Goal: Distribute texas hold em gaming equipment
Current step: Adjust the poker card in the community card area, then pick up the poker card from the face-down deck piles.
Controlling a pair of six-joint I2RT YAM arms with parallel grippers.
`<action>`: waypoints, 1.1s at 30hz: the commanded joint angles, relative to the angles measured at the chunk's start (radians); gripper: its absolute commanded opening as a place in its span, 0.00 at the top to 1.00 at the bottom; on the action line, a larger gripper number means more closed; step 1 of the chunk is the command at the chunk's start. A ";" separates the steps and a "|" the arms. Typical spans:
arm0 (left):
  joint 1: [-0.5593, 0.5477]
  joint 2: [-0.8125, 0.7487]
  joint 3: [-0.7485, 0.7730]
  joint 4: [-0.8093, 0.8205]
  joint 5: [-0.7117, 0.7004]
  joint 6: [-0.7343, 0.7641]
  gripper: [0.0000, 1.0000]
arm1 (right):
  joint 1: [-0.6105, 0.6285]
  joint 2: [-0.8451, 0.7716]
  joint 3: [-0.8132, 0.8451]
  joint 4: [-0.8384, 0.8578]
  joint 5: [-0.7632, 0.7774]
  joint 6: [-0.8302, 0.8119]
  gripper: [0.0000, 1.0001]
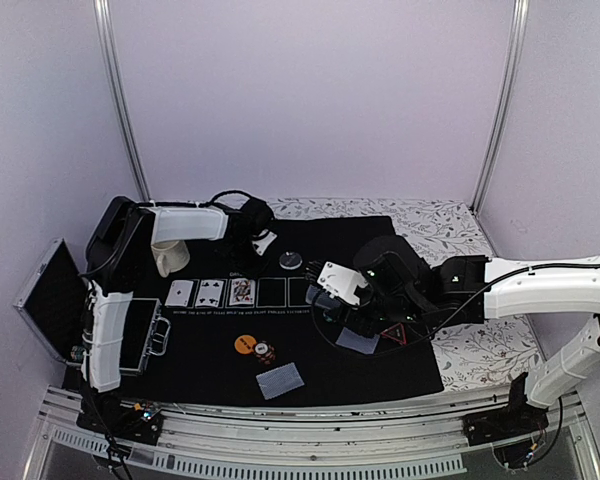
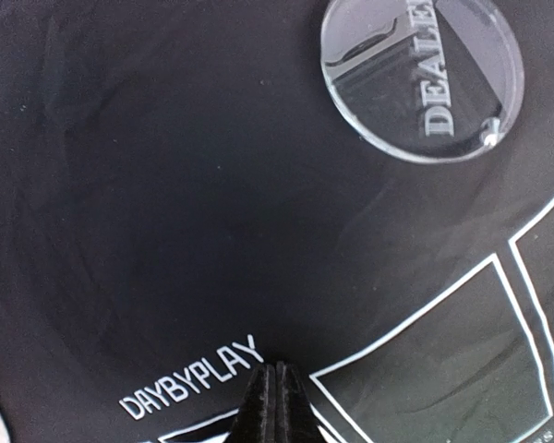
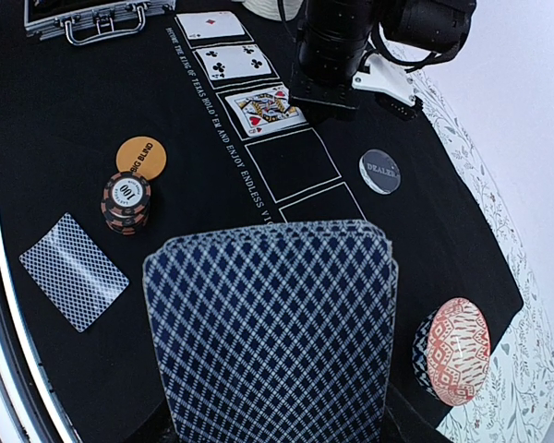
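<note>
Cards [image 3: 272,323], stacked backs-up, long axis 12-to-6 from the wrist, sit clamped in our right gripper [image 1: 352,322], jaws half-spread, above the mat [image 1: 210,375] at 4 o'clock; our left gripper [image 2: 275,392], closed empty, points straight down.

Left pincer [image 2: 275,397]: matte black, two slim tapered fingers [image 2: 258,411]. Just behind it, black cylindrical wrist block with small white bracket [image 3: 388,78], loose black cables [image 1: 230,195] looped over. Further back on left arm [image 1: 185,222], glossy white tube link between black joint housings, second white link near base. Right pincer [image 1: 352,322]: black, white boxy camera mount [image 1: 340,283] right behind, small green light on black motor housing. Beyond that on right arm [image 1: 550,285], long white link, thin black cable alongside, black elbow.
</note>
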 commanded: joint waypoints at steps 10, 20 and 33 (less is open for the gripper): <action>-0.015 -0.039 -0.057 -0.007 -0.024 0.020 1.00 | -0.002 0.000 0.028 -0.001 0.012 0.011 0.50; -0.016 -0.172 -0.045 0.024 0.018 0.005 0.96 | -0.001 0.005 0.044 -0.004 0.011 0.010 0.50; -0.039 -0.952 -0.673 0.794 0.377 -0.014 0.02 | -0.001 0.023 0.070 0.014 0.026 -0.002 0.50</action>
